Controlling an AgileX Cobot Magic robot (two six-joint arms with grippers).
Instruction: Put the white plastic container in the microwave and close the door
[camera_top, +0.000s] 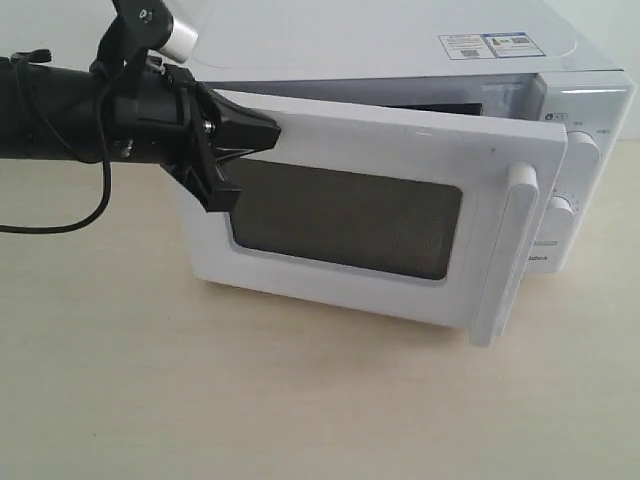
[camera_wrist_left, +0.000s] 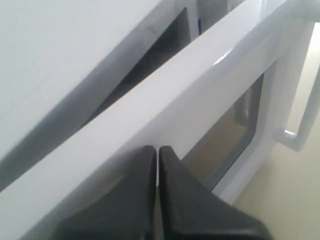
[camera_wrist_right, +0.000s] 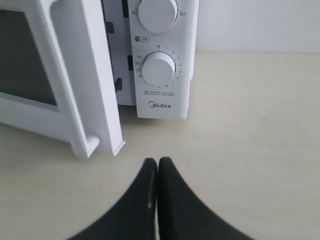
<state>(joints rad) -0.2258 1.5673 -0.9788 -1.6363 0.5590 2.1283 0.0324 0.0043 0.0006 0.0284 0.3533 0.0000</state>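
The white microwave (camera_top: 400, 50) fills the back of the exterior view, its two round dials (camera_wrist_right: 158, 69) and Midea logo facing the right wrist camera. Its door (camera_top: 400, 150) stands partly ajar, dark window (camera_top: 345, 220) outward and bar handle (camera_top: 515, 250) on the free edge. My left gripper (camera_top: 270, 130) is shut, its tip pressed against the door's upper frame (camera_wrist_left: 165, 120) near the hinge side. My right gripper (camera_wrist_right: 158, 161) is shut and empty, low over the table in front of the dial panel; the exterior view does not show it. The white plastic container is hidden from every view.
A beige tabletop (camera_top: 200, 400) spreads in front of the microwave. A black cable (camera_top: 60, 225) hangs from the left arm (camera_top: 60, 110). The door's free edge and handle (camera_wrist_right: 87, 75) jut out toward the right gripper's side.
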